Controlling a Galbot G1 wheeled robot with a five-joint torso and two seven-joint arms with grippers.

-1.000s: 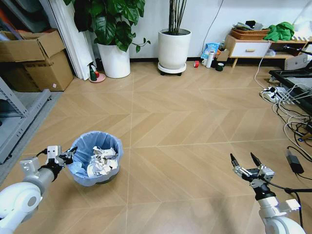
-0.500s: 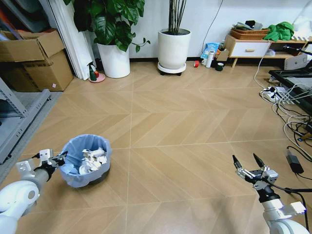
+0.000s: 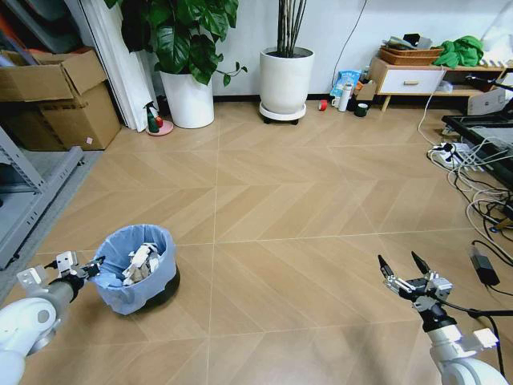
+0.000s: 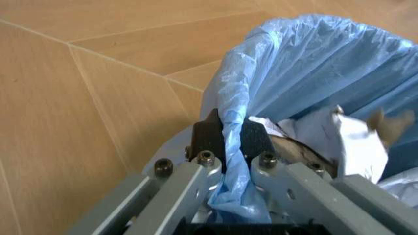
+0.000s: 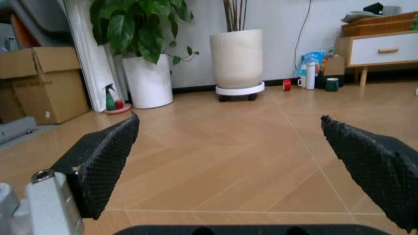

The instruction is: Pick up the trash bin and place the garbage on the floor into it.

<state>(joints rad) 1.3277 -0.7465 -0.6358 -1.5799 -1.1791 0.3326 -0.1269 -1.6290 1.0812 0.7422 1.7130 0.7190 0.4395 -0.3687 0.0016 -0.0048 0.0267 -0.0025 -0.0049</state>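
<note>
Bin [image 3: 136,269] sits upright at the floor's [image 3: 280,208] near-left, beside the left gripper [image 3: 94,265]. Black body, light blue liner, crumpled white paper [image 3: 138,258] and a grey-brown wad inside. Left gripper's jaws are clenched on the liner-covered rim [image 4: 230,139]. Right gripper [image 3: 405,268] hangs over bare floor near-right, jaws spread wide, nothing in them.
</note>
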